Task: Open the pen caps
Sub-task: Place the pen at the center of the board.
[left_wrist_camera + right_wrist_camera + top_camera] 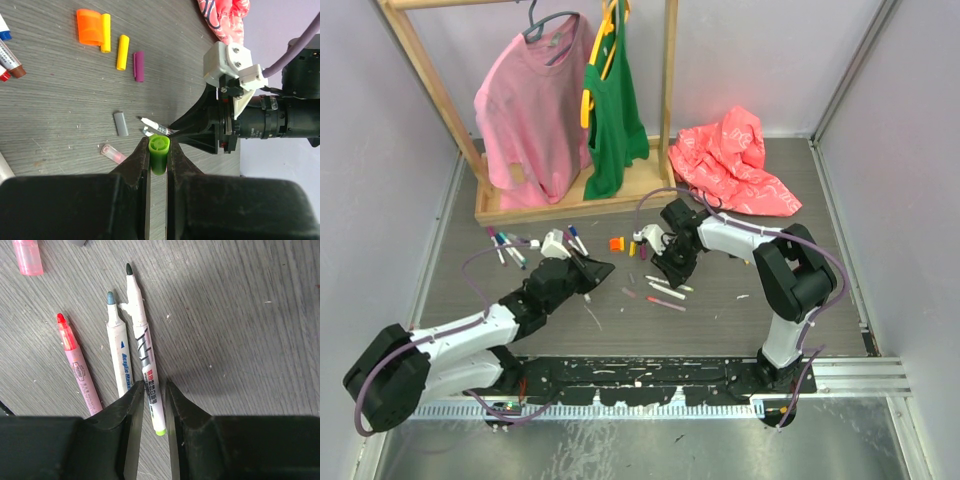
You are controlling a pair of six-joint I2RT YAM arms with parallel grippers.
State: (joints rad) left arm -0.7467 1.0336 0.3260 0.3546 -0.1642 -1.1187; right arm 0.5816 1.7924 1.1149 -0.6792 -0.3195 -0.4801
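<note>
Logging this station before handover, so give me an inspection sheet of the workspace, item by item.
Surface: grey wood-grain table.
Job's things: green cap off its pen; uncapped pens lying side by side; loose caps scattered.
Clutter: crumpled red cloth at back.
Grippers: left gripper shut on green cap; right gripper straddles a white pen, grip unclear.
Cables: purple cables loop along both arms.
Surroundings: wooden rack with pink shirt and green shirt.

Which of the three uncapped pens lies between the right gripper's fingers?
The dark-tipped white pen, rightmost; the pink pen and blue-tipped pen lie to its left.
</note>
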